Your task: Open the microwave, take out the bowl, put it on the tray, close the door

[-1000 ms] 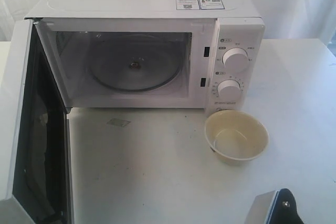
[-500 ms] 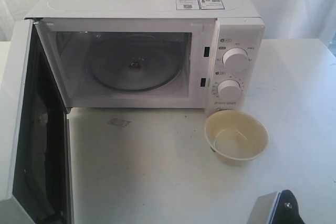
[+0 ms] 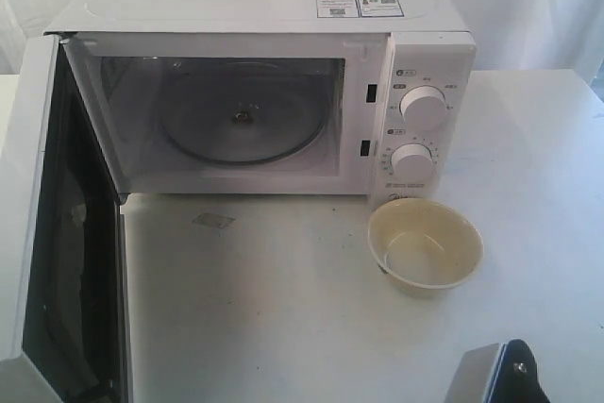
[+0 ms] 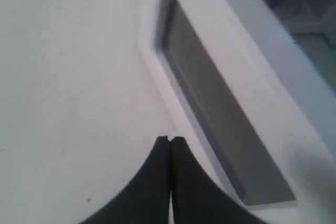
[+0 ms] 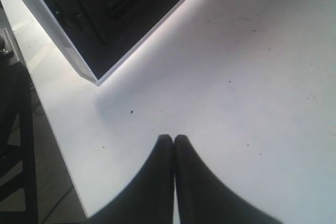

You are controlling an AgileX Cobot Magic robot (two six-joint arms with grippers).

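The white microwave point(image 3: 283, 7) stands at the back of the table with its door point(image 3: 28, 205) swung wide open to the left. Its cavity holds only the glass turntable point(image 3: 241, 120). The cream-yellow bowl point(image 3: 425, 244) sits upright on the table just in front of the knob panel. No tray is in view. My left gripper point(image 4: 169, 140) is shut and empty, close to the door's point(image 4: 79, 51) white outer face beside its dark window point(image 4: 220, 129). Over bare table, my right gripper point(image 5: 174, 138) is shut and empty, with the door's dark inner side point(image 5: 105, 3) ahead of it.
A part of the right arm point(image 3: 500, 375) shows at the bottom right edge of the exterior view, short of the bowl. The white table point(image 3: 283, 309) runs between door and bowl. Its front edge point(image 5: 63, 156) and the floor below show in the right wrist view.
The right arm part at the bottom edge has shifted very slightly. Microwave, door and bowl have not moved.
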